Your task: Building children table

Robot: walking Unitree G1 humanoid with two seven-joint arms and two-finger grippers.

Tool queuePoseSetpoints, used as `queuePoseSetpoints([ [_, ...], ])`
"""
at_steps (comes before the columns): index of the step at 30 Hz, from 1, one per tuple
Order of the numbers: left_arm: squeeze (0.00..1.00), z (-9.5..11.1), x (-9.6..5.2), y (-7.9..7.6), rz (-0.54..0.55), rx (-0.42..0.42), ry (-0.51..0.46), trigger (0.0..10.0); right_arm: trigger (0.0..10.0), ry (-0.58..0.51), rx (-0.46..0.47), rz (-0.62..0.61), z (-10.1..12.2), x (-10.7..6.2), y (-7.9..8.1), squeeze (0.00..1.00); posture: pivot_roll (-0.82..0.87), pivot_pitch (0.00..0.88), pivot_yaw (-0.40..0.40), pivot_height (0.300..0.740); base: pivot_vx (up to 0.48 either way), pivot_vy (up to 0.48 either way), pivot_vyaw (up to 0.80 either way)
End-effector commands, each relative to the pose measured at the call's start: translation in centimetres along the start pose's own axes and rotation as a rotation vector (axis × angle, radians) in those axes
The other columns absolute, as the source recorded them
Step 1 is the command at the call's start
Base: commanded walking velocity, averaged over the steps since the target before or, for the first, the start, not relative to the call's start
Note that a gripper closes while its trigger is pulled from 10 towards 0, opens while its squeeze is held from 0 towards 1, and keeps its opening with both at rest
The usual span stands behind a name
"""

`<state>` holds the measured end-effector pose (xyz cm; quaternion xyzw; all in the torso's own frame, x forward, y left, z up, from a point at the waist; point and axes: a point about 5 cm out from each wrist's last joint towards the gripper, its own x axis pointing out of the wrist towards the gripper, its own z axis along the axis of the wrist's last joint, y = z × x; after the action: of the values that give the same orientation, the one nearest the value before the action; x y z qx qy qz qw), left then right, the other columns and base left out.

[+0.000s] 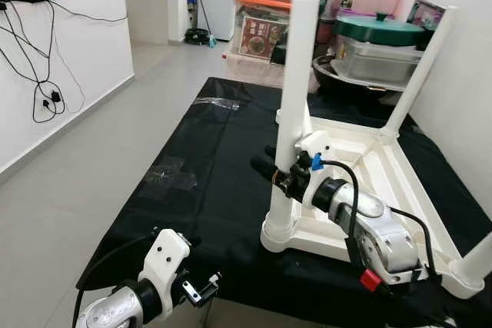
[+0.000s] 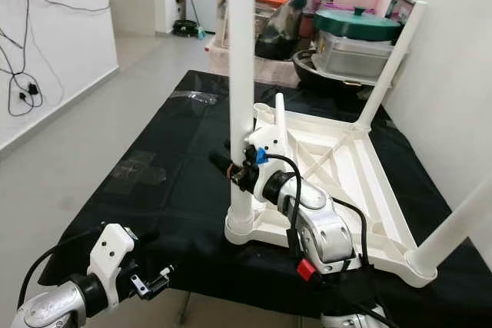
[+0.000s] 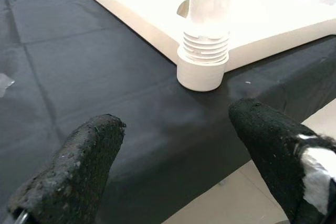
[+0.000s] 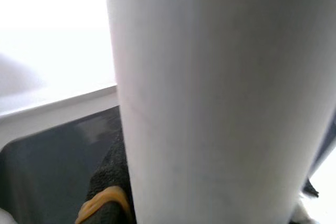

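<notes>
A white children's table lies upside down on a black cloth. Its near-left leg stands upright in the corner socket, with screw threads showing above the collar. My right gripper is shut on this leg at low height; the leg looms very close in the right wrist view. Two more legs rise at the far right and the near right. My left gripper hovers open at the cloth's front edge, short of the socket, with nothing between its fingers.
Pots, boxes and a green-lidded pan crowd the space behind the cloth. A clear plastic wrapper lies on the far left of the cloth. Grey floor runs along the left, with cables on the white wall.
</notes>
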<state>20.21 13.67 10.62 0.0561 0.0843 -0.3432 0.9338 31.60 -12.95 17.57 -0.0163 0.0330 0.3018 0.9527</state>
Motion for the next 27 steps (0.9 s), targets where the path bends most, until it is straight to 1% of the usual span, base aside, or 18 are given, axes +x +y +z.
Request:
queuePoseSetpoints([
  [1, 0.0, -0.2, 0.2, -0.1, 0.003, -0.005, 0.006, 10.0, 0.0, 0.189, 0.115, -0.19, -4.5, -0.6, -1.3, 0.0, 0.07, 0.0, -0.106, 0.74, 0.0, 0.0, 0.0],
  [2, 0.0, -0.2, 0.2, -0.1, 0.003, -0.005, 0.006, 10.0, 0.0, 0.189, 0.115, -0.19, -4.5, -0.6, -1.3, 0.0, 0.07, 0.0, -0.106, 0.74, 0.0, 0.0, 0.0],
  [3, 0.0, -0.2, 0.3, -0.1, 0.004, -0.006, 0.006, 10.0, 0.0, 0.184, 0.128, -0.219, -4.6, -0.6, -1.5, 0.0, 0.07, 0.0, -0.106, 0.74, 0.0, 0.0, 0.0],
  [4, 0.0, -0.2, 0.3, 0.0, 0.005, -0.005, 0.005, 10.0, 0.0, 0.176, 0.119, -0.25, -4.6, -0.7, -1.6, 0.0, 0.06, 0.0, -0.104, 0.74, 0.0, 0.0, 0.0],
  [6, 0.0, -0.2, 0.3, 0.0, 0.005, -0.004, 0.005, 10.0, 0.0, 0.174, 0.11, -0.269, -4.6, -0.7, -1.6, 0.0, 0.06, 0.0, -0.104, 0.74, 0.0, 0.0, 0.0],
  [7, 0.0, -0.2, 0.4, 0.0, 0.006, -0.002, 0.004, 10.0, 0.0, 0.162, 0.11, -0.31, -4.5, -0.9, -1.7, 0.0, 0.06, 0.0, -0.103, 0.74, 0.0, 0.0, 0.0],
  [8, 0.0, -0.2, 0.4, 0.0, 0.006, -0.002, 0.004, 10.0, 0.0, 0.162, 0.11, -0.31, -4.5, -0.9, -1.7, 0.0, 0.06, 0.0, -0.103, 0.74, 0.0, 0.0, 0.0],
  [9, 0.0, -0.1, 0.4, 0.0, 0.008, 0.001, 0.004, 10.0, 0.0, 0.144, 0.112, -0.37, -4.4, -1.0, -1.8, 0.0, 0.06, 0.0, -0.101, 0.74, 0.0, 0.0, 0.0],
  [10, 0.0, -0.1, 0.4, 0.0, 0.009, 0.003, 0.004, 10.0, 0.0, 0.136, 0.109, -0.404, -4.4, -1.1, -1.9, 0.0, 0.06, 0.0, -0.101, 0.74, 0.0, 0.0, 0.0],
  [11, 0.0, -0.1, 0.4, 0.0, 0.009, 0.003, 0.004, 10.0, 0.0, 0.136, 0.109, -0.404, -4.4, -1.1, -1.9, 0.0, 0.06, 0.0, -0.101, 0.74, 0.0, 0.0, 0.0],
  [14, 0.0, -0.1, 0.5, 0.1, 0.013, 0.007, 0.003, 10.0, 0.0, 0.111, 0.097, -0.48, -4.1, -1.4, -2.1, 0.0, 0.06, 0.0, -0.101, 0.74, 0.0, 0.0, 0.0],
  [21, 0.0, -0.2, 0.5, 0.1, 0.019, 0.01, 0.004, 10.0, 0.0, 0.104, 0.079, -0.545, -4.0, -1.6, -2.0, 0.0, 0.06, 0.0, -0.103, 0.74, 0.0, 0.0, 0.0],
  [27, 0.0, -0.2, 0.6, 0.3, 0.033, 0.012, 0.005, 10.0, 0.0, 0.147, 0.04, -0.605, -4.2, -1.5, -2.4, 0.0, 0.06, 0.0, -0.106, 0.74, 0.0, 0.0, 0.0],
])
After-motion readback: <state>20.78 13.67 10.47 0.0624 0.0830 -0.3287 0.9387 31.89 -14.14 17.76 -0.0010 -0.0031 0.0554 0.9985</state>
